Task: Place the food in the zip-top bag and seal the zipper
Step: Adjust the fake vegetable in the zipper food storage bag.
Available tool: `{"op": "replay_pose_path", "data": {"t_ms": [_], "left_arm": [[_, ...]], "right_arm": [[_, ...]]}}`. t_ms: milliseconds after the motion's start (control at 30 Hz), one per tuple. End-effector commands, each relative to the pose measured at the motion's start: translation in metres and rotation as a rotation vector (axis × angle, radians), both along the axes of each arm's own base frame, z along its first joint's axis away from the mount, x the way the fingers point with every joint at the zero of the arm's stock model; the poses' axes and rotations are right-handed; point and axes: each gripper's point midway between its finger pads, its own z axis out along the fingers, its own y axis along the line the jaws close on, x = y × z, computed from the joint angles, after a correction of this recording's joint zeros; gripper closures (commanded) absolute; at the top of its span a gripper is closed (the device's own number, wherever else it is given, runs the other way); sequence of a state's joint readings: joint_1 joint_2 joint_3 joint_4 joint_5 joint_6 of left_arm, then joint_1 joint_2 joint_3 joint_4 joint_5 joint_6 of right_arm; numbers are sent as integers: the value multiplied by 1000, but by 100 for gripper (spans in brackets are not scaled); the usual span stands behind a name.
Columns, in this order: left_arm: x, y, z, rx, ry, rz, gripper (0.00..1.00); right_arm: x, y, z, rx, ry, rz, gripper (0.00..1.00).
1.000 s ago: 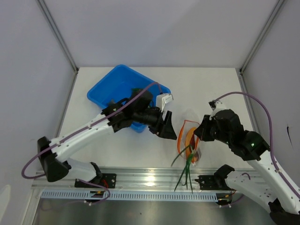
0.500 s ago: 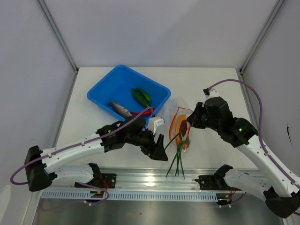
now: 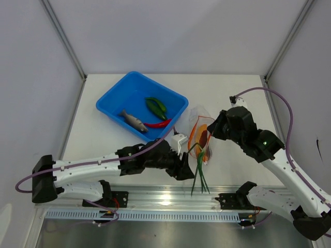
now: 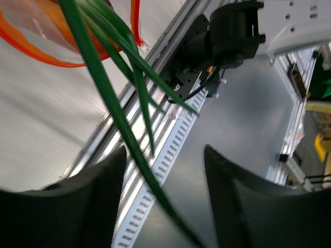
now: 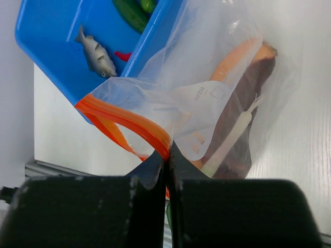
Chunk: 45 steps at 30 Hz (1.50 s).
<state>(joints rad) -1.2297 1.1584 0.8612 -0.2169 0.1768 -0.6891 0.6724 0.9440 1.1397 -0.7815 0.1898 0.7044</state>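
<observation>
My right gripper is shut on the orange-red zipper and holds the clear zip-top bag up with its mouth open. Inside are the purple-red and orange slice and the green onion's white stem. The onion's leaves hang out of the mouth towards the near edge. My left gripper is open just below the bag, one leaf running between its fingers. The grey piece, green pods and red chili lie in the tray.
The blue tray stands at the back left, close to the bag. An aluminium rail runs along the table's near edge, with the right arm's base on it. White walls close in both sides.
My left gripper left the tray side and came down towards the near edge, ending around the onion leaves. My right gripper carried the bag back from the edge, and now holds about still.
</observation>
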Motion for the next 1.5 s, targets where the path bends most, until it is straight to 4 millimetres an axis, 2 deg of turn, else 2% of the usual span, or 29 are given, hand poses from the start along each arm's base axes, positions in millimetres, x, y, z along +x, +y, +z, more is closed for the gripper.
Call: {"op": "replay_pose_path", "data": {"t_ms": [0,67,167,200,233,267,333,433,533,700,733,833,967,1000,1067,1100,1233,1367,1467], "left_arm": [[12,-20,10,-62,-44,52,48],[7,-27,9,-77,-30,16,58],[5,-32,3,-73,-16,2,57],[5,-34,3,-77,-15,1,51],[5,-34,1,-78,-13,2,32],[6,-34,-3,-67,-9,8,26],[11,-34,-4,-55,-15,34,24],[20,-27,-14,8,-17,98,25],[26,-16,-19,48,-15,158,31],[31,-6,-19,53,-30,208,37],[29,-8,-20,52,-20,202,45],[27,-12,-24,58,-9,188,53],[29,-15,-23,72,-25,185,51],[28,-16,-25,76,-22,184,44],[26,-21,-29,94,-8,166,36],[27,-22,-32,106,-5,164,28],[29,-30,-38,132,1,163,18],[26,-37,-37,115,3,126,20],[25,-42,-40,108,10,108,36]], "right_arm": [[13,0,27,95,-79,-86,100],[15,1,28,110,-87,-93,100],[18,3,29,118,-94,-91,100],[18,4,29,119,-96,-91,100],[18,4,29,122,-96,-91,100],[18,6,29,124,-96,-87,100],[18,7,31,131,-101,-82,100],[17,8,33,137,-106,-74,100],[16,8,34,136,-108,-71,100],[16,7,33,136,-109,-73,100],[16,8,32,133,-109,-70,100],[18,11,27,131,-100,-62,100],[18,12,26,133,-98,-60,100],[18,11,27,131,-100,-60,100],[18,11,27,129,-103,-62,100],[18,11,27,128,-104,-61,100],[18,11,27,127,-103,-61,100],[19,10,28,129,-106,-66,100],[18,11,30,132,-109,-63,100]]}}
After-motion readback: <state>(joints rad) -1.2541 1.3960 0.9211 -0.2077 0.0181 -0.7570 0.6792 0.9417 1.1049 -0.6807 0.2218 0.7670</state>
